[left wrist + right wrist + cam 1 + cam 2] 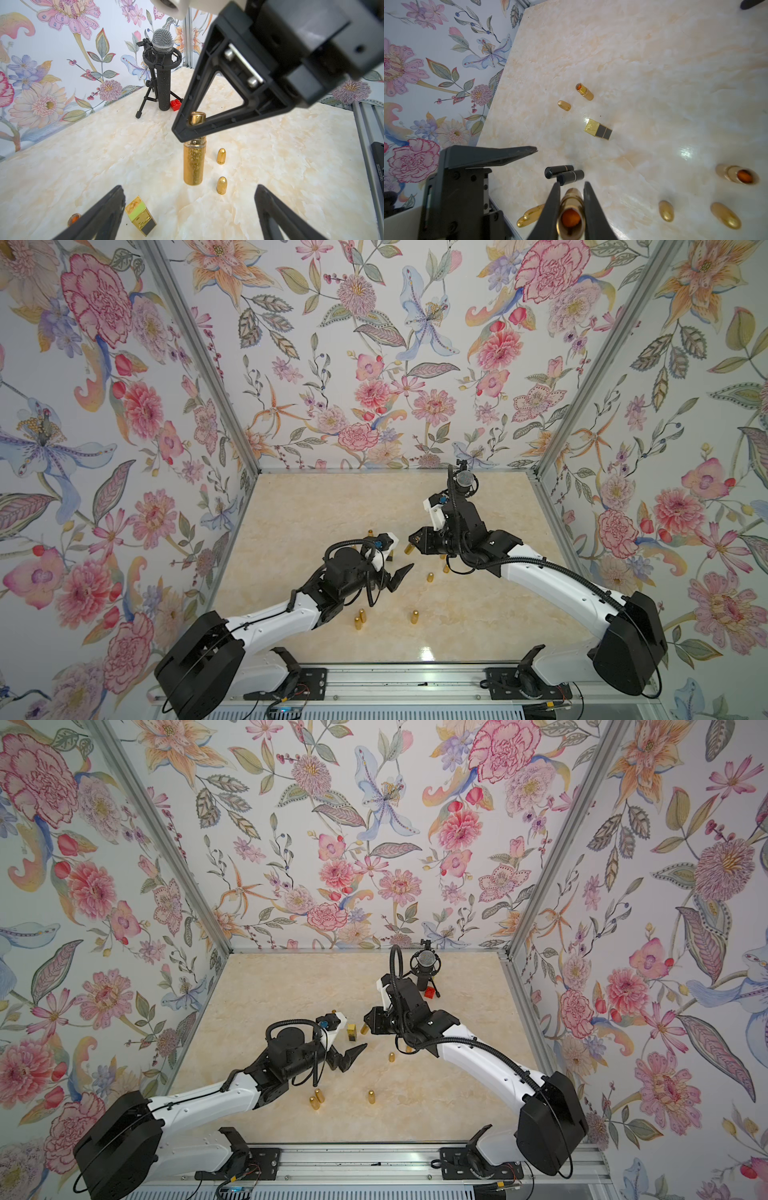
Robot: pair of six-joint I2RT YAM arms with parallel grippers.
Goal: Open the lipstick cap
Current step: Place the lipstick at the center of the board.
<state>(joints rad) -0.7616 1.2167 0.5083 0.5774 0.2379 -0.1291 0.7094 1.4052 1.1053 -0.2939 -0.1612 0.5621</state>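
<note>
My right gripper [572, 187] is shut on a gold lipstick [571, 209]. Its end toward the wrist is uncapped, and the orange stick shows inside. In the left wrist view the lipstick's glittery body [193, 164] hangs upright high above the table under the right fingers [187, 116]. My left gripper [190, 191] stands open close in front of it, holding nothing. Two loose gold bullet-shaped caps [221, 155] [221, 185] stand beside the lipstick; which one is its lipstick cap I cannot tell. In both top views the grippers [395, 572] [411, 543] face each other at mid-table.
A square gold-and-black lipstick [141, 216] lies by my left finger. Two black lipsticks [560, 171], uncapped gold lipsticks [584, 91] [737, 174] and more gold caps [666, 210] are scattered on the marble table [332, 510]. A microphone on a tripod [163, 70] and a red brick [175, 105] stand at the back.
</note>
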